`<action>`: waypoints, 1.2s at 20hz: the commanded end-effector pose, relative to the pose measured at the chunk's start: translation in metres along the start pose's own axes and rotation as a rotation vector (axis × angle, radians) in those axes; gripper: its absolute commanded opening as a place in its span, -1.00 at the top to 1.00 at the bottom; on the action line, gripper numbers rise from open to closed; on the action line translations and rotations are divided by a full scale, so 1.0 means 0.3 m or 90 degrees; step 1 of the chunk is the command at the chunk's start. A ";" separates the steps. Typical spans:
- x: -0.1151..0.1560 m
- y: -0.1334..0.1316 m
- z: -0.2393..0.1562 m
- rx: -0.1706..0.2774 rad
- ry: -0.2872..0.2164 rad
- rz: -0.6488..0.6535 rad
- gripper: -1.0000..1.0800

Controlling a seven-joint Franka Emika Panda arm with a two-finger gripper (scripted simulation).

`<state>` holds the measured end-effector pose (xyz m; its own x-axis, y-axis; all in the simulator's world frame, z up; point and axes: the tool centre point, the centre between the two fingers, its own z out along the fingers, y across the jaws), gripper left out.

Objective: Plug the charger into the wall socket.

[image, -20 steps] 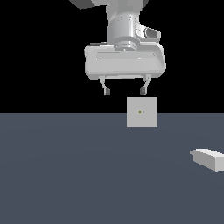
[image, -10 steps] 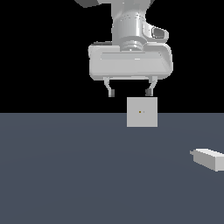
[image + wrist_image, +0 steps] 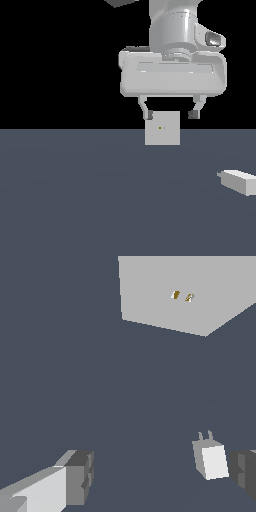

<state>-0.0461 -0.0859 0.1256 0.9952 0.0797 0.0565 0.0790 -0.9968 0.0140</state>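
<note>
While my arm (image 3: 175,30) hangs over the dark grey floor (image 3: 75,200), it fills the upper part of the exterior view, reaching down from the top edge with its broad pale hand block above the far edge of the floor. From largest to smallest, the floor comes first: flat, bare grey, running back to a black backdrop. Next is my gripper (image 3: 170,114), raised well off the floor with its jaws spread wide apart and nothing between them; one dark fingertip (image 3: 148,115) overlaps the socket's upper corner in the exterior view, the other sits just beyond its opposite corner.

Then the socket (image 3: 162,128), a light-grey square plate standing upright at the floor's far edge, directly below my hand in that view. Its centre shows a small yellowish mark, which the wrist view (image 3: 165,291) resolves into two short slots side by side.

Smallest is the charger (image 3: 240,181), a white block lying on the floor at the exterior view's right, well apart from the socket. Its prongs point toward the exterior view's left. In the wrist view the charger (image 3: 212,459) lies just beside one of my fingertips (image 3: 245,472), two prongs showing.
</note>
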 end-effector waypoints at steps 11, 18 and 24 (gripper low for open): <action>-0.127 0.196 0.121 0.009 0.065 -0.052 -0.92; -0.163 0.269 0.172 0.015 0.089 -0.071 -0.92; -0.177 0.305 0.198 0.019 0.101 -0.082 -0.92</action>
<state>-0.0878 -0.1798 0.0661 0.9575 0.1996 0.2081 0.2037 -0.9790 0.0018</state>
